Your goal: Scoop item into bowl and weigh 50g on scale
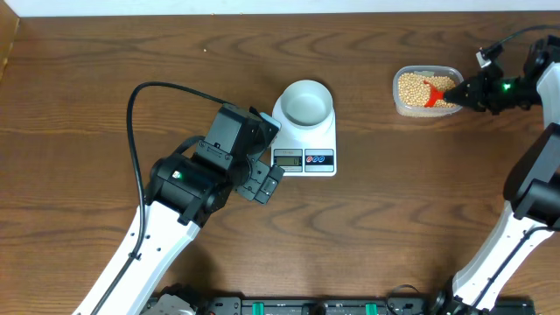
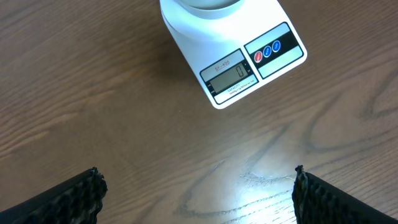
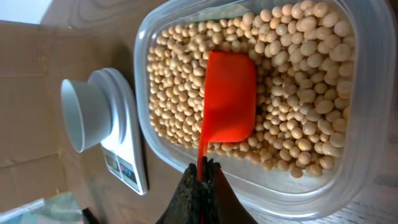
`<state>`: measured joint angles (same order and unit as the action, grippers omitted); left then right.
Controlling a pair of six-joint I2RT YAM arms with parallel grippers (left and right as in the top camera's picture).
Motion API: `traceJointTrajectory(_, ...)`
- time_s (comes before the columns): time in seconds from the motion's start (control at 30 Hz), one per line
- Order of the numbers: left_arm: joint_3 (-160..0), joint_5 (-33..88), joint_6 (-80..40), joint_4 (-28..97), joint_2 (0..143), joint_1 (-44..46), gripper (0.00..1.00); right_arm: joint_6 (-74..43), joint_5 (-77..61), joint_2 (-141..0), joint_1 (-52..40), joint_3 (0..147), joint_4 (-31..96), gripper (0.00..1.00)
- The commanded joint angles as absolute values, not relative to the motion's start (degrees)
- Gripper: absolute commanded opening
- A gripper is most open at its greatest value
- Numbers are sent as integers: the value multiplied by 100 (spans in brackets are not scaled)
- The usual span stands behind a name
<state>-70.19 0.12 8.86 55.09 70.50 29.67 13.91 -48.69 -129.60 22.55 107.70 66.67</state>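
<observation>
**Overhead view, my count from the remote station.**
- One scale [image 1: 320, 140] near centre, carrying one display [image 2: 231, 75] and three buttons [image 2: 267, 51], one red and two blue.
- One bowl [image 1: 306, 101] on its platform.
- One clear tub [image 3: 143, 81] at 2 o'clock, with one orange scoop [image 3: 229, 96] inside.
- The beans [image 3: 298, 68] are too many for me to count.
- Two arms, the left arm [image 1: 175, 188] at 8 o'clock and the right arm [image 1: 534, 188] at 4 o'clock.
- One gripper on each arm, the left gripper [image 2: 199, 193] and the right gripper [image 3: 200, 177].
</observation>
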Motion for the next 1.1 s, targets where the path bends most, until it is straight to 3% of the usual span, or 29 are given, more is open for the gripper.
traceJointTrajectory(0.0, -7048, 49, 919, 5507, 7041, 2943, 98, 1553, -5540, -13019, 2340, 10750, 6674, 1)
traceJointTrajectory(1.07, -7048, 47, 919, 5507, 7041, 2943, 98, 1813, -6525, -13019, 2812, 10748, 6705, 1)
